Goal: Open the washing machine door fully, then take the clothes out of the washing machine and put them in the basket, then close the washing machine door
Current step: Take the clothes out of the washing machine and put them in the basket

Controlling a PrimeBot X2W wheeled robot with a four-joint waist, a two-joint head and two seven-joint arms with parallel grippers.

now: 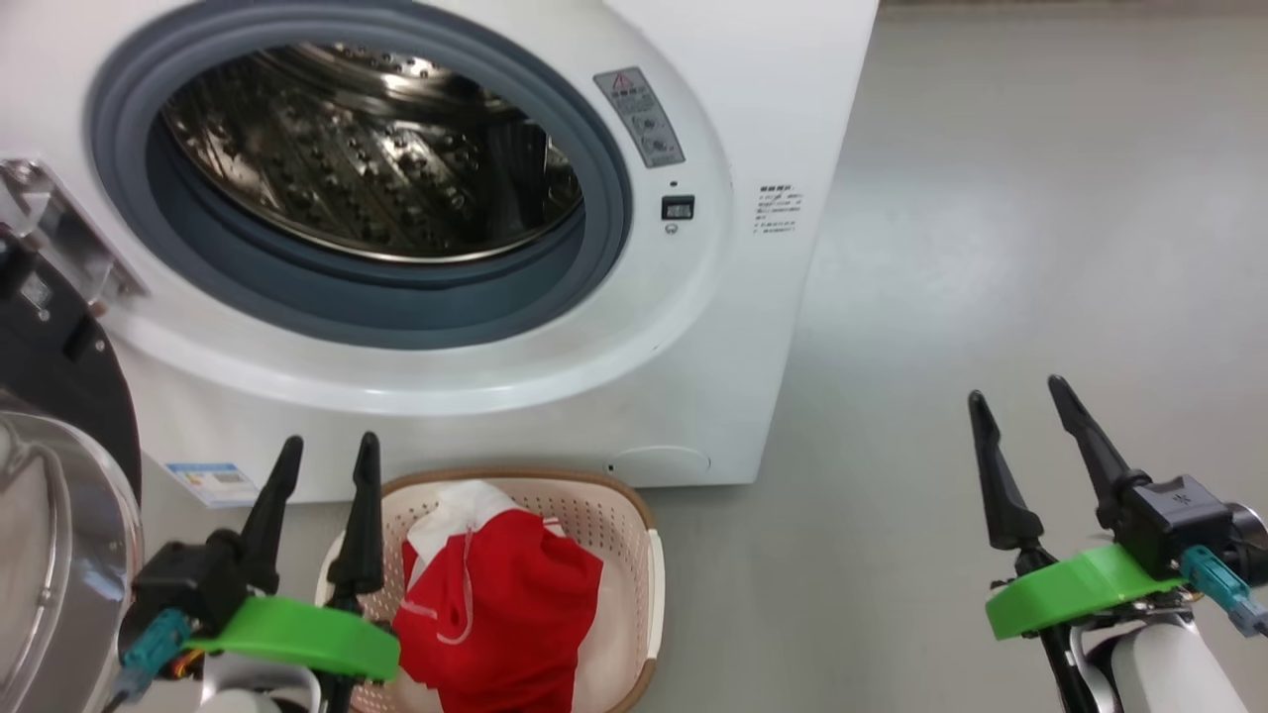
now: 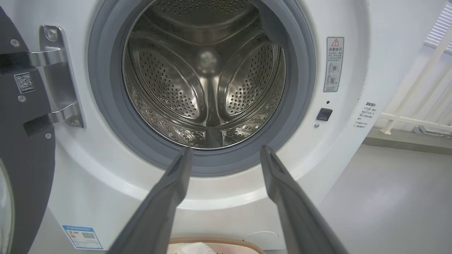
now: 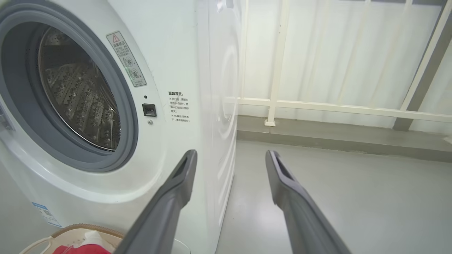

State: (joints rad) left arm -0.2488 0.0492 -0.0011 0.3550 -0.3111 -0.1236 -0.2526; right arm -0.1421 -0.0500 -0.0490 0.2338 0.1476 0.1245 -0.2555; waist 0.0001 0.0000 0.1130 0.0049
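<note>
At 7 o'clock the left gripper (image 1: 330, 441) hangs released and empty, as does the right gripper (image 1: 1018, 391) at 4. At 6, the clothes (image 1: 495, 614) lie in the basket (image 1: 649, 555). Beyond, the washing machine (image 1: 743, 297) drum (image 1: 376, 158) looks bare (as far as shows), so closing is next: the washing machine door (image 1: 59, 376), open at 9, needs pushing shut.

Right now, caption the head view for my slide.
Red clothes in basket, drum empty, door open, left gripper and right gripper open.

Left edge cuts off most of the washing machine door (image 1: 69, 386)
</note>
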